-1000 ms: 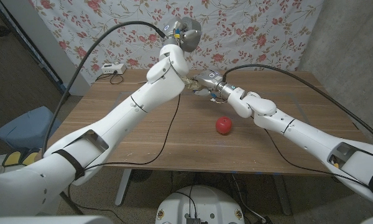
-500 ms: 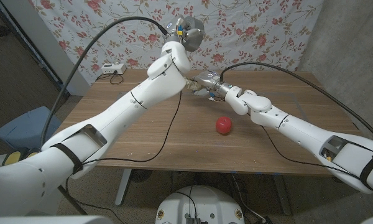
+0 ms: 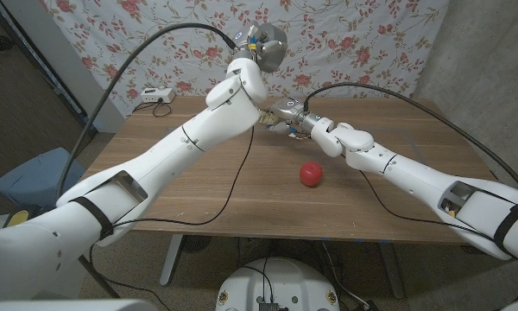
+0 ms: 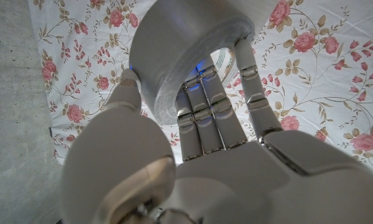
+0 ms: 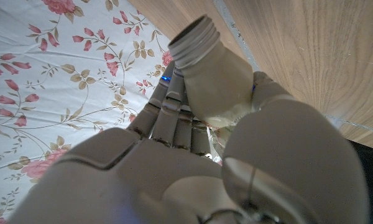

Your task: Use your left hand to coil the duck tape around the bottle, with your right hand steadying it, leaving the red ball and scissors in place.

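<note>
The wooden table (image 3: 198, 186) is spanned by both arms, which meet over its far middle. The duck tape (image 3: 265, 39), a grey roll, is held high above the far edge of the table by the left hand (image 3: 250, 45); in the left wrist view the roll (image 4: 186, 53) is seen gripped from inside and out, the thumb pressed on its outer face and fingers (image 4: 202, 106) passed through the core. The bottle (image 3: 279, 117) is held lower, just right of the left forearm, by the right hand (image 3: 295, 117); in the right wrist view its open threaded neck (image 5: 196, 40) is seen pointing away from the palm, with the fingers wrapped round the body (image 5: 221, 78). The red ball (image 3: 310, 174) lies on the table nearer the robot, well apart from both hands. The scissors cannot be made out.

The step in hand is judged to be the lowering of the roll over the bottle. For this to go well, the bottle should be kept steady and its neck turned upward, the roll's hole lined up directly above the neck, and the descent made slowly so that the rim is not caught. The ball should be left untouched by either forearm.
</note>
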